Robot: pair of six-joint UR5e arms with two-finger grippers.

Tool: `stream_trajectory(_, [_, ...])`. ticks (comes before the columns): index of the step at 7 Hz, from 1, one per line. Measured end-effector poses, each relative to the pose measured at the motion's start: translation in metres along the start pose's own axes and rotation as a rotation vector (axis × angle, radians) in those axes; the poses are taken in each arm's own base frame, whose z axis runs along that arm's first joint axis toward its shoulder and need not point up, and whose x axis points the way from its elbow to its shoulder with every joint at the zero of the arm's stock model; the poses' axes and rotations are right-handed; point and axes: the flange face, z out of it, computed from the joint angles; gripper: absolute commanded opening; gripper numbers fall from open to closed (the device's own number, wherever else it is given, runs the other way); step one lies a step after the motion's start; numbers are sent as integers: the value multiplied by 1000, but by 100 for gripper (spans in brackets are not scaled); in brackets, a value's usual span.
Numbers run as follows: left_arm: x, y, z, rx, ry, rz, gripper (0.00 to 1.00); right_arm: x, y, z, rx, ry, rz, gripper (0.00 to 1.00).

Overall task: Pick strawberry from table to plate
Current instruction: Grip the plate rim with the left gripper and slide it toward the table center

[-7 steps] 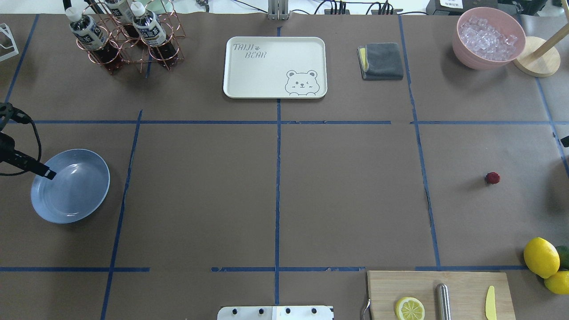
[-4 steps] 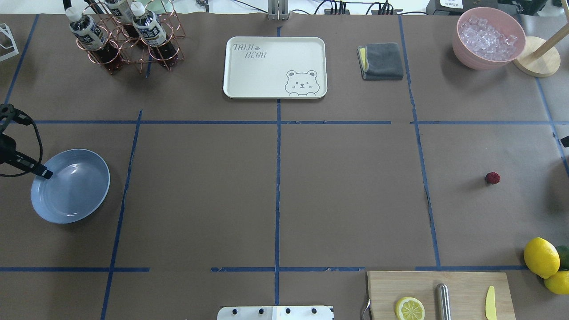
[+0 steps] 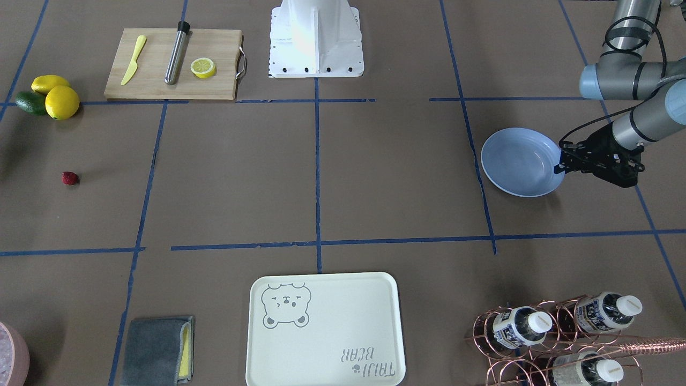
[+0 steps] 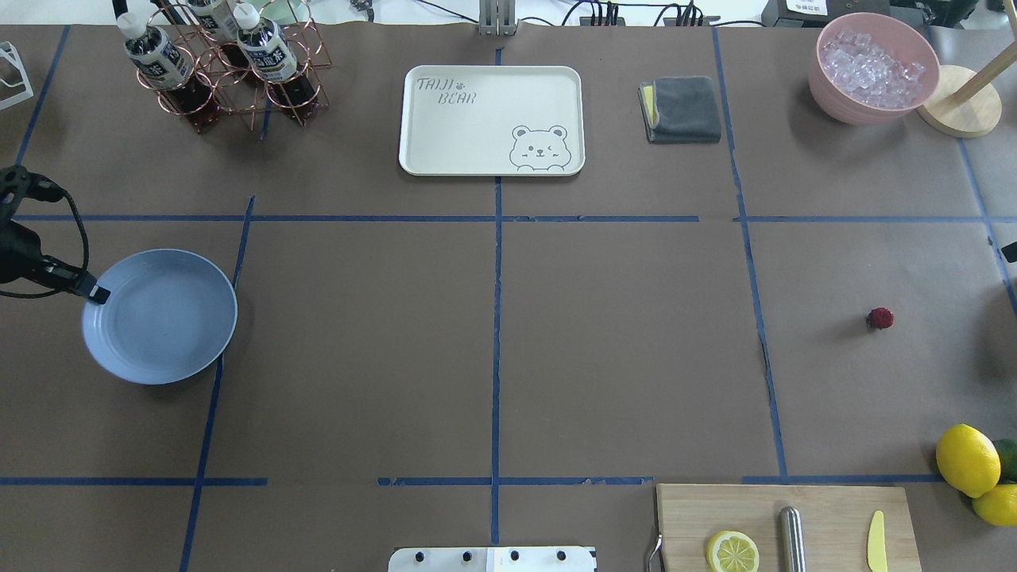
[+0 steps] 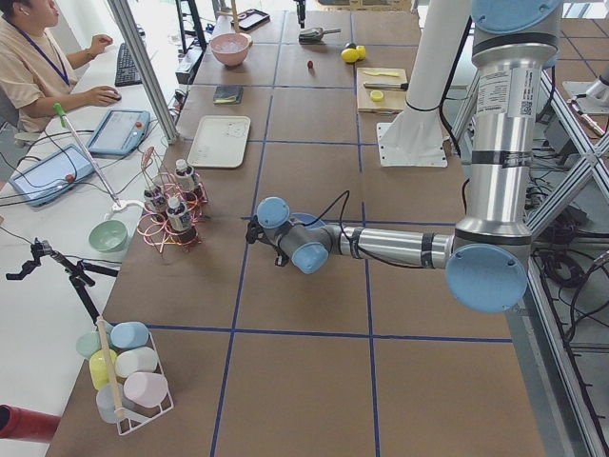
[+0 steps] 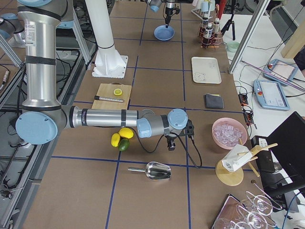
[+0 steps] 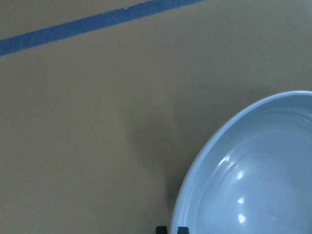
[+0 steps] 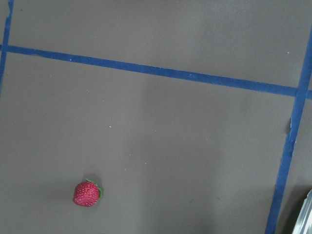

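Observation:
The small red strawberry lies alone on the brown table at the right; in the right wrist view the strawberry sits at lower left with no fingers showing. The light blue plate is held up off the table at the far left. My left gripper is shut on the plate's left rim, its fingertips close together at the edge. My right gripper hangs over the table's right end, and it is open.
A cream bear tray, a grey cloth, a pink bowl of ice and a copper bottle rack line the far side. Lemons and a cutting board sit near right.
The left gripper has closed on the plate's rim and lifted the plate and moved it to the right and slightly away. The strawberry has not moved.

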Motion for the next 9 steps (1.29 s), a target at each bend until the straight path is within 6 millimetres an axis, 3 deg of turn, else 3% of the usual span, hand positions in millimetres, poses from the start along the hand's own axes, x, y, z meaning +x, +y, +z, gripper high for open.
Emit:
stream_trajectory(2, [65, -37, -22, 60, 65, -129, 0, -2, 0, -1, 2, -1, -1, 100])
stream_trajectory(4, [155, -66, -10, 52, 159, -182, 0, -3, -1, -2, 4, -2, -3, 100])
stream_trajectory(5, [212, -75, 6, 27, 213, -187, 0, -5, -2, -3, 5, -2, -5, 100])
stream_trajectory(7, [327, -78, 62, -2, 258, -180, 0, -8, -5, -4, 8, -3, 2, 100])
stream_trajectory(8, [368, -78, 90, 20, 253, -184, 0, -11, -7, -4, 8, -4, 11, 100])
stream_trajectory(9, [392, -77, 109, 47, 242, -186, 0, -16, -10, -2, 7, -5, 28, 100])
